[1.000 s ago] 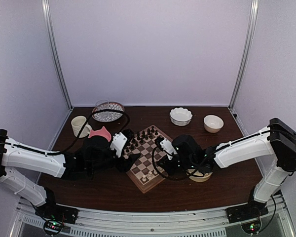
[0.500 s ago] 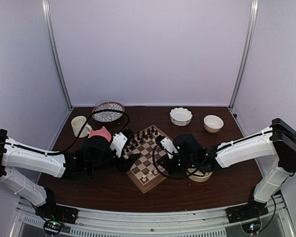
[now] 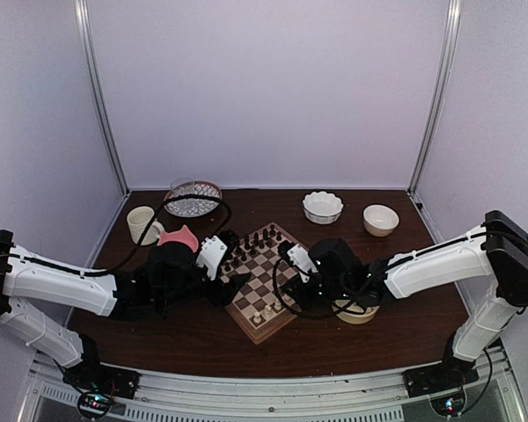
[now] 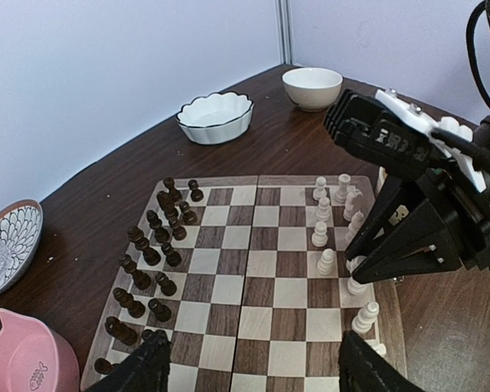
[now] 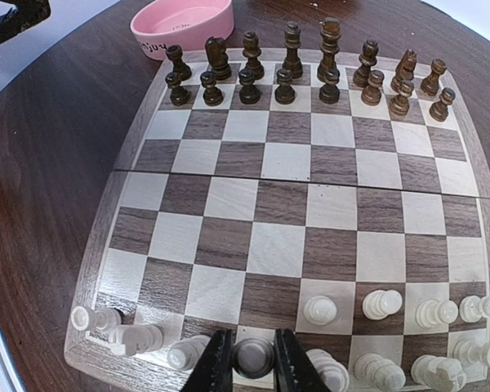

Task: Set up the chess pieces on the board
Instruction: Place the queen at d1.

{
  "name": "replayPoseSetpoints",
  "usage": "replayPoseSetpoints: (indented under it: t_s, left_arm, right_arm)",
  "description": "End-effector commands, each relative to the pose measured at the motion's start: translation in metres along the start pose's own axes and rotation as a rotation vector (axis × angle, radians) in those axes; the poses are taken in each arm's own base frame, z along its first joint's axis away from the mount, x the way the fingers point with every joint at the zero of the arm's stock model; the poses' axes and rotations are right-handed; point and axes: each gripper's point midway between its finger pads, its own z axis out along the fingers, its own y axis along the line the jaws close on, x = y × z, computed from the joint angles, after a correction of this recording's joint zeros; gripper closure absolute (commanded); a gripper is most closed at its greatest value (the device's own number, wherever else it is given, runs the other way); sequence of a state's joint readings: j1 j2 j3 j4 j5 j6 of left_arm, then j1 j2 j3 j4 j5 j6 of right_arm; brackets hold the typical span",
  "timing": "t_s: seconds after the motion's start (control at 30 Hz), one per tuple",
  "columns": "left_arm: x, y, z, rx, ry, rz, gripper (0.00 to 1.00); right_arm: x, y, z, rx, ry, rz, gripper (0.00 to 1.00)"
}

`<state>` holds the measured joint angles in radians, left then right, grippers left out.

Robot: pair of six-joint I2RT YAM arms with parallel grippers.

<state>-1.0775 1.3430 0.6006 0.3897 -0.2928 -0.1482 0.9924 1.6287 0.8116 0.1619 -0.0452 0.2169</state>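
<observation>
**R GRIPPER SETTING CREAM PIECE ON EDGE ROW**

Table (image 3: pixel 202 347): carries the board (image 3: pixel 264 272) at centre.

Board, right wrist view: dark pieces (image 5: pixel 290 49) fill 2 rows at 12 o'clock. Cream pieces (image 5: pixel 320 309) occupy the 2 rows at 6 o'clock, and they stand upright. The 4 middle rows are bare and give free travel room.

Right gripper (image 5: pixel 253 367): fingers closed on 1 cream piece (image 5: pixel 253 357), low over the 6 o'clock edge row. The slanted grip prob. keeps it upright for set-down. Neighbours sit close at 3 and 9 o'clock, so clearance is tight.

Left gripper (image 4: pixel 257 363): jaws wide apart, nothing held. It hovers at the board's 9 o'clock side in the top view, prob. parked clear of the work.
</observation>
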Motion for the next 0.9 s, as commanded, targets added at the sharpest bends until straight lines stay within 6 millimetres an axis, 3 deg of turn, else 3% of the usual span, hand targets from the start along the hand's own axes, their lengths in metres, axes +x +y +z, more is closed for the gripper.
replayPoseSetpoints:
  t_s: [0.0,0.6,0.87]
  left_arm:
    - [-0.0201,-0.0026,0.0001,0.011,-0.05,-0.024,0.29]
    - [-0.0211,-0.0023,-0.0008,0.012,-0.053,-0.027,0.29]
    - [-0.0205,-0.0021,-0.0005,0.011,-0.051,-0.026,0.29]
  right_arm:
    - [-0.0016,-0.0056,-0.0054,0.026,-0.006,0.015,0.81]
    - [-0.002,-0.004,-0.0017,0.021,0.004,0.011,0.75]
    - [-0.0001,-0.0028,-0.0021,0.013,0.008,0.011,0.87]
